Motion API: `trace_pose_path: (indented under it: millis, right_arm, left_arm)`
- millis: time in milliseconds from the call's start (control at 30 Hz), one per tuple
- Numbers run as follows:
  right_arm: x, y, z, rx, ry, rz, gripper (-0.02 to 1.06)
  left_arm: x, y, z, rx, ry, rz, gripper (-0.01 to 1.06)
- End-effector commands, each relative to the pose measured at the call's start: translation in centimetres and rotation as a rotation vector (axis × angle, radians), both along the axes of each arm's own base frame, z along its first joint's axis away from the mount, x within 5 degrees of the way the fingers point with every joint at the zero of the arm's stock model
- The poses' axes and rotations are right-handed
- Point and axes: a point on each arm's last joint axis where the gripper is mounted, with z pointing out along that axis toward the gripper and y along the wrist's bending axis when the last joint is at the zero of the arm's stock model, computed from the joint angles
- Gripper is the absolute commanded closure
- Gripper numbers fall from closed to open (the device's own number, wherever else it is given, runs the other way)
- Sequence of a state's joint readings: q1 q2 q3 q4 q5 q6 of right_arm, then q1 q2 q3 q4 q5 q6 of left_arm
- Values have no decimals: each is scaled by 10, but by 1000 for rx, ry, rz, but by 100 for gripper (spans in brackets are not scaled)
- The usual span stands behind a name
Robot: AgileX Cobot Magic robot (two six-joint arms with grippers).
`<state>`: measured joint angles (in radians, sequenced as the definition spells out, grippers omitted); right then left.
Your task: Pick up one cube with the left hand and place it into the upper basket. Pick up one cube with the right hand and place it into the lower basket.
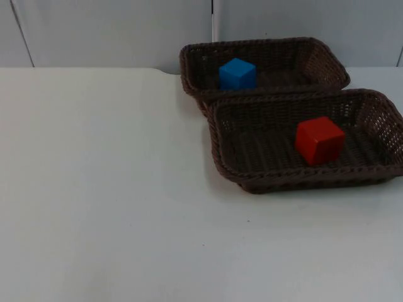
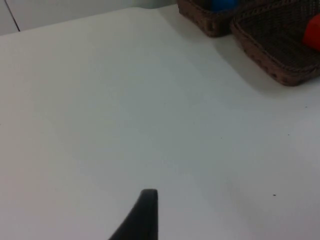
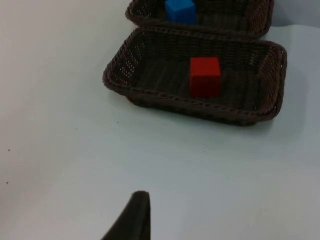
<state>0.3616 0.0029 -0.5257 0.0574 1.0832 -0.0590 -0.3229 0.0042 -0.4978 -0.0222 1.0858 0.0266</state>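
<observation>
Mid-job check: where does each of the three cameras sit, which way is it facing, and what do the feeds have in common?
Top view: fixed above, looking down and forward at the white table, grey wall behind; upper basket holds the blue cube, lower basket the red cube.
Left wrist view: on the left arm, looking along one black fingertip toward both baskets.
Right wrist view: on the right arm, fingertip facing the lower basket.
Shared: both baskets and both cubes.
</observation>
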Motion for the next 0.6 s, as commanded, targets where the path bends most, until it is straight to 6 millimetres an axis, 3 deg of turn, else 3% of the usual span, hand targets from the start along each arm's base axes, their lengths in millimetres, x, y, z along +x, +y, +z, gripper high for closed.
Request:
trace_pose_path:
  millis: [0,133,567]
  right_arm:
    - [1,0,-3,-1,3,-7,8]
    - [1,0,-3,-1,3,-7,-1]
    - [1,0,-3,-1,3,-7,-1]
  left_arm:
    - [0,0,0,-7,-9,0,2]
    - [0,0,0,-7,-9,0,0]
    - [0,0,0,-7,-9,0,0]
